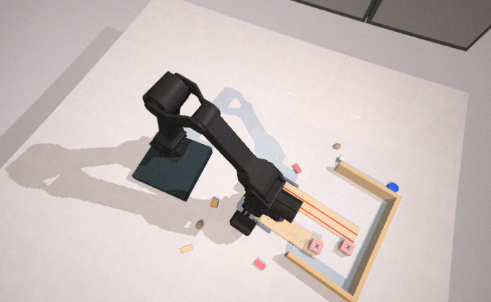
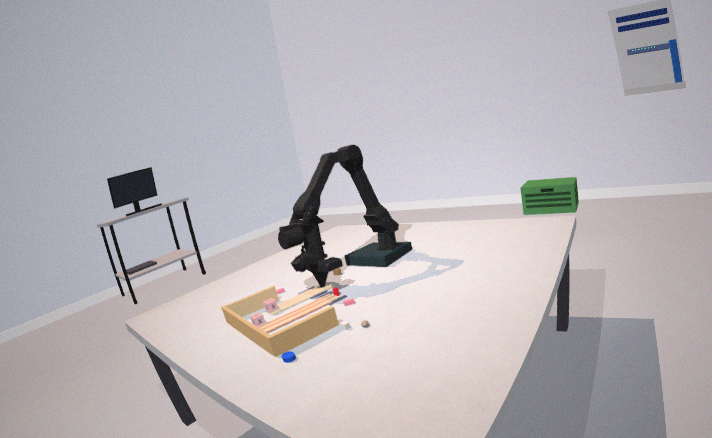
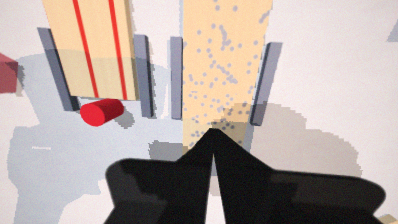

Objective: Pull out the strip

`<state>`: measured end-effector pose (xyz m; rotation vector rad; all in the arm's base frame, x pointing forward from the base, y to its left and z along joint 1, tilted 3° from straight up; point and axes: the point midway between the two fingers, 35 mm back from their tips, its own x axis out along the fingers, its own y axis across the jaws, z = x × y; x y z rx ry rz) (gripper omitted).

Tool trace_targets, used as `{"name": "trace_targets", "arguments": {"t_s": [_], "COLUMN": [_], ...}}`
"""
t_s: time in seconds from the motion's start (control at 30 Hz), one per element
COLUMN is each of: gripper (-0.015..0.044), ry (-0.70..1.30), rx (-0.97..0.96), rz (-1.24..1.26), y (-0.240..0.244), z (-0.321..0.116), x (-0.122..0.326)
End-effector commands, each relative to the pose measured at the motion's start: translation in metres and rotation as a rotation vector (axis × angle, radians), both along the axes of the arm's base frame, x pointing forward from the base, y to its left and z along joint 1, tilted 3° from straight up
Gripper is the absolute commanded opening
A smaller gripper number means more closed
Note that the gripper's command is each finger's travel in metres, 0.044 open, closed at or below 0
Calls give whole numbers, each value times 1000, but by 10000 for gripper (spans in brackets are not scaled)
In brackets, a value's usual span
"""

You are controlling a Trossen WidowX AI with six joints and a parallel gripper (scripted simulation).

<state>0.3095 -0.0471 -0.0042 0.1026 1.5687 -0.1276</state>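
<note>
top view: arm (image 1: 221, 131) is reaching from its dark base (image 1: 172, 170) toward the open wooden frame (image 1: 381, 225); two strips are lying side by side, a speckled strip (image 1: 288, 230) w/ one x-marked pink cube (image 1: 316, 245) sitting on its far end, and a red-lined strip (image 1: 324, 215) w/ a second pink cube (image 1: 347, 247) at its far end. exterior view: gripper (image 2: 320, 280) is pointing down at the table (image 2: 456, 326) just outside the frame's open side. wrist view: gripper tips (image 3: 214, 142) are pressing together, nothing visible between them, sitting over the near end of the speckled strip, btwn two grey rails (image 3: 176, 75); a red cylinder (image 3: 101, 111) is lying by the red-lined strip's end.
</note>
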Motion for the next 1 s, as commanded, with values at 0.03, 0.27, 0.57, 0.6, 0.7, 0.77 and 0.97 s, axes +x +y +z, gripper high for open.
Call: {"name": "trace_targets", "arguments": {"t_s": [0.03,0.27,0.57,0.6,0.7,0.77,0.97], "gripper": [0,0,0,0,0,0,0], "ry": [24,25,26,26,27,27,28], "rx": [3,3,3,3,3,3,3], "rz": [-4,-4,-4,-4,-4,-4,-4], "y": [2,4,6,6,7,8,9], "z": [-4,-4,-4,-4,-4,-4,-4], "x": [-15,-26,-39,-41,-45,-48,-57]}}
